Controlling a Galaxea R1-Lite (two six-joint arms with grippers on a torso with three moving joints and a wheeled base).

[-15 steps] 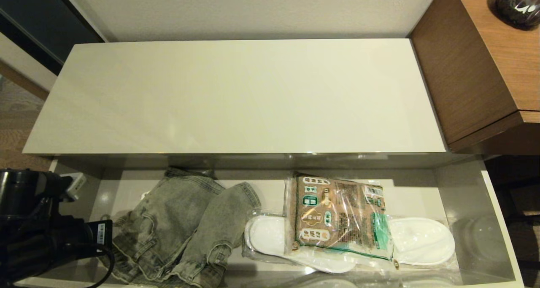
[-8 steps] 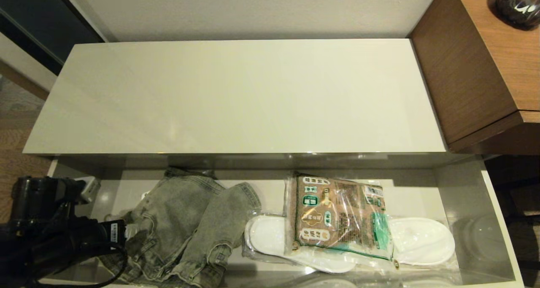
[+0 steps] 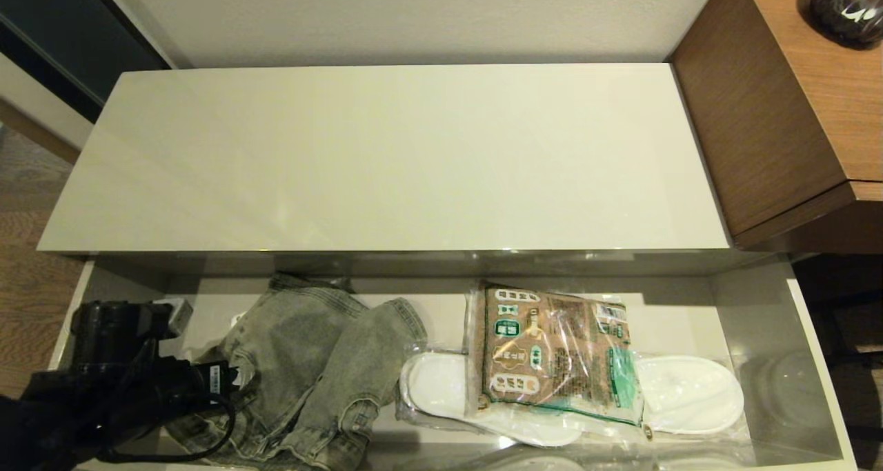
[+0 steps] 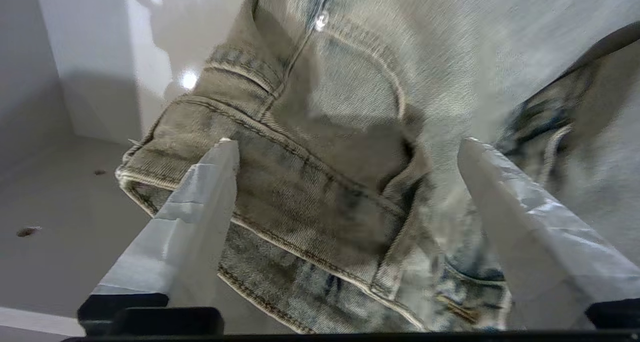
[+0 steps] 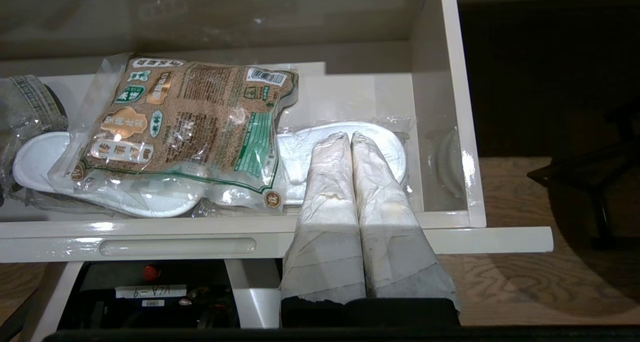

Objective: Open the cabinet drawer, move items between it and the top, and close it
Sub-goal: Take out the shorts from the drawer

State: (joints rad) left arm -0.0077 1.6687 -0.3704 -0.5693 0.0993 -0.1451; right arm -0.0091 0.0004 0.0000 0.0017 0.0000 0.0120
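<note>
Head view: left end effector (image 4: 345, 146) hidden; jeans (image 3: 303, 367) partly covered.

White slippers wrapped in clear plastic (image 3: 690, 395) lie flat, a brown wood-grain desk (image 3: 779, 112) stands at the right with a dark glossy rounded object (image 3: 847, 5) on it, above wood-look flooring (image 3: 27, 285).

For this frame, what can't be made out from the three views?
- Head view: left gripper fingertips hidden by its own body, so contact with the jeans is unclear.
- Left wrist view: jeans blurred at the far side.
- Head view: slippers partly covered by the packet.
- Right gripper: outside the head view.
</note>
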